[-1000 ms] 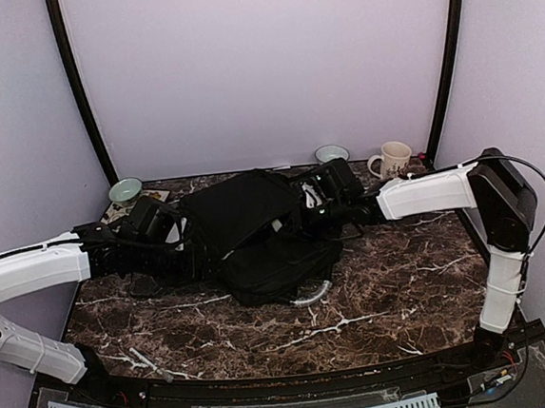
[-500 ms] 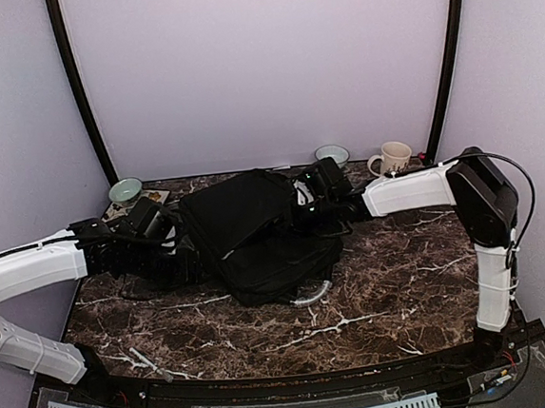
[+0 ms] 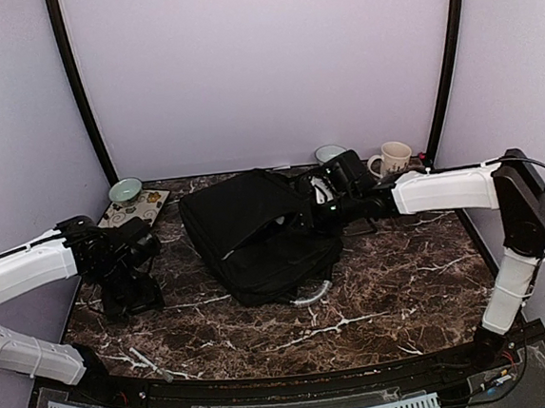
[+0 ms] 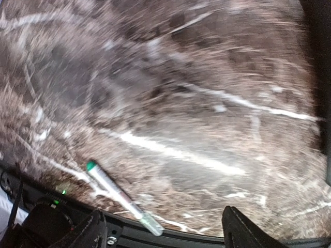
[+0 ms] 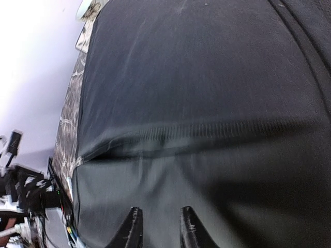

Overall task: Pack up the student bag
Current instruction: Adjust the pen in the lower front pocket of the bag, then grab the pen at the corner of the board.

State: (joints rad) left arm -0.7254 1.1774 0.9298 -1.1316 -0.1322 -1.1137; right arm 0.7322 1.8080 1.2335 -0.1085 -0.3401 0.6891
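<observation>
The black student bag [image 3: 256, 234] lies in the middle of the marble table, its grey curved handle [image 3: 315, 295] at the near edge. My right gripper [image 3: 322, 207] is at the bag's right far edge. In the right wrist view its fingers [image 5: 133, 227] stand a little apart over the bag's black fabric [image 5: 196, 103] with nothing between them. My left gripper [image 3: 131, 295] is left of the bag, apart from it, pointing down at the table. In the left wrist view it [image 4: 163, 232] is wide open and empty above a green-capped pen [image 4: 121, 199].
A teal bowl [image 3: 125, 190] and a patterned flat item [image 3: 139, 206] sit at the back left. A second bowl [image 3: 330, 153] and a cream mug [image 3: 393, 160] sit at the back right. The table's black front rim [image 4: 155, 235] runs just beyond the pen.
My left gripper has pulled away from the bag's left side, moving left and toward the front, and now points down. My right gripper shifted slightly right at the bag's edge.
</observation>
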